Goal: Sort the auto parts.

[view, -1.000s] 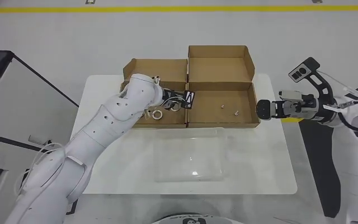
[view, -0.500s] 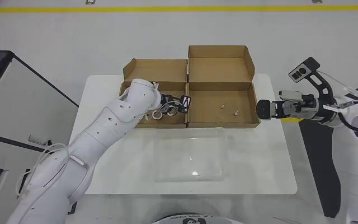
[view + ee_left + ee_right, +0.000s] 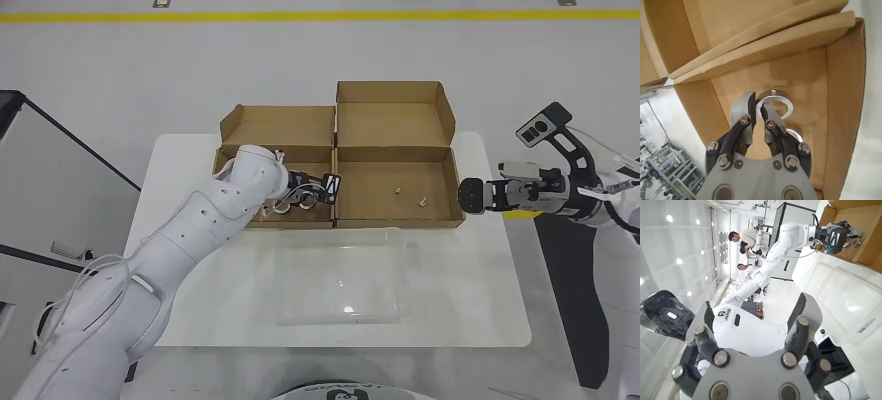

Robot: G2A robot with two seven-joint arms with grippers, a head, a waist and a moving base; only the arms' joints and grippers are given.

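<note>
Pinching the rim of a metal ring (image 3: 789,108), the left fingers (image 3: 751,108) are closed on it inside the left cardboard box (image 3: 280,125). One pad bears on the ring's outer edge and the other finger passes through its hole. The rest of the ring therefore lies off to the side of the grip, around that finger and over the box's floor. A ring has no long axis to speak of; what matters is its plane, which is tipped up at an angle to the box's floor, not flat. A small set screw (image 3: 773,92) stands out of the rim a short way round from the grip. Whether the ring's low edge touches the box's floor I cannot tell. A second ring (image 3: 796,132) lies flat on that floor, just beside and partly under the fingers. If the coming move is a release, the held ring would probably tip over outward from the fingers and settle next to this one or partly on it. The right box (image 3: 370,195) adjoins the left cardboard box and holds a few small parts. A clear plastic bin (image 3: 340,275) sits on the surface (image 3: 180,170) in front of both. The right fingers (image 3: 709,315) are spread wide with nothing between them. They are well apart from the left cardboard box, out past the right box's far wall, so the left arm is plainly the nearer one.
</note>
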